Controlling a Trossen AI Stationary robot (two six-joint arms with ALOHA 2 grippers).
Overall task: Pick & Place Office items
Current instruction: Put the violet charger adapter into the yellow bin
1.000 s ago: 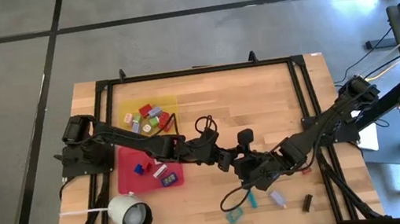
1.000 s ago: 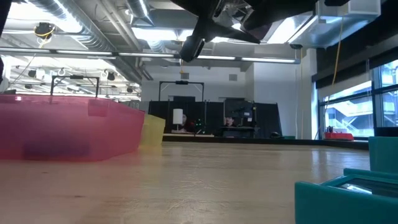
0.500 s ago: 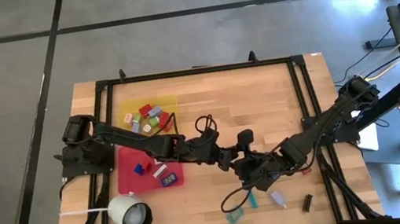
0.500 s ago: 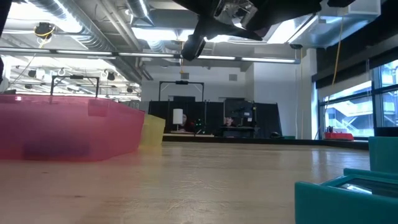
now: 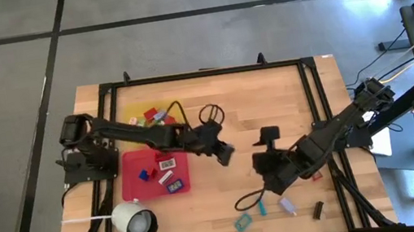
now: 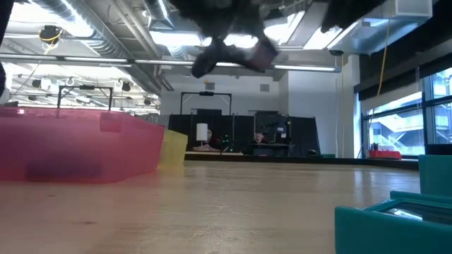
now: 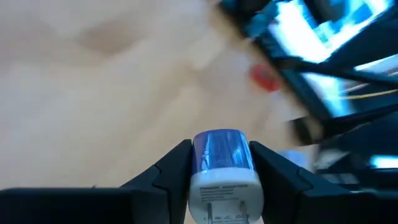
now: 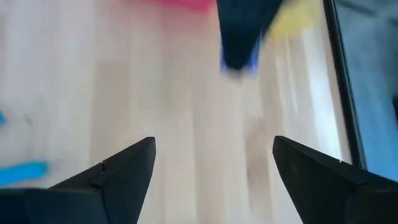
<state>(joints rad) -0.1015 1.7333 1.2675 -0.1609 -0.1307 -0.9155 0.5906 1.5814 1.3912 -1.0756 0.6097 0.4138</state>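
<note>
Left gripper (image 7: 221, 163) pinches a small blue-topped plug block (image 7: 222, 167), centre-bottom of the wrist frame: light, rigid, probably slick, best held across its flat sides. Right gripper (image 8: 211, 162) spread wide, empty. Beyond, bare wooden table (image 5: 271, 106); red tray (image 5: 134, 164) centre-left holds pieces.

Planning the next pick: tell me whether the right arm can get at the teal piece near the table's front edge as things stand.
Probably yes. The right end effector is open and empty, and the teal piece lies on bare wood just beyond it. The left end effector, shut on a blue and white plug, is off to the side.
</note>
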